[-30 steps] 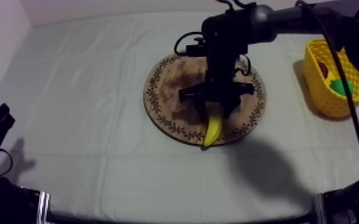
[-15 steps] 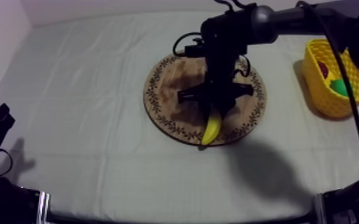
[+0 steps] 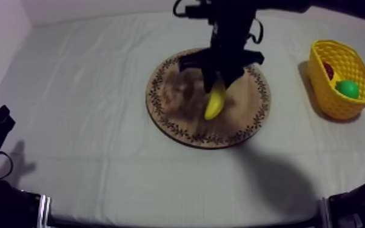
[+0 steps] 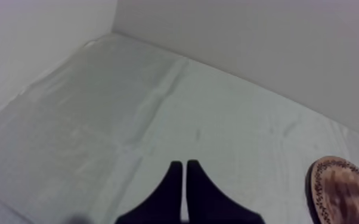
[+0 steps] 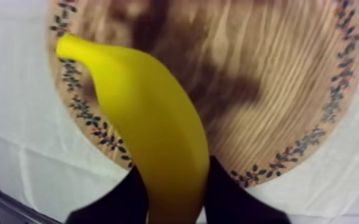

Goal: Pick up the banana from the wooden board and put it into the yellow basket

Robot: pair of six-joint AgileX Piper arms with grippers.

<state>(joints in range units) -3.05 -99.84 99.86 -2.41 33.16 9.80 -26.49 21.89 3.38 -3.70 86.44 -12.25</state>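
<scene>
Now the banana (image 3: 214, 100) hangs clamped in the right jaws above the board (image 3: 173, 115).
The yellow basket (image 3: 333, 108), well apart, holds a green fruit (image 3: 347, 89); the left jaws lie together over the counter (image 3: 100, 151).

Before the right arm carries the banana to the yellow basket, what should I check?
1. Right gripper shut on the banana, a finger on either side: ok.
2. Banana hanging clear of the wooden board: cannot tell.
3. Room in the yellow basket beside the green fruit and small red fruit: ok.
4. Left gripper shut, low at its own side, off the route: ok.
</scene>
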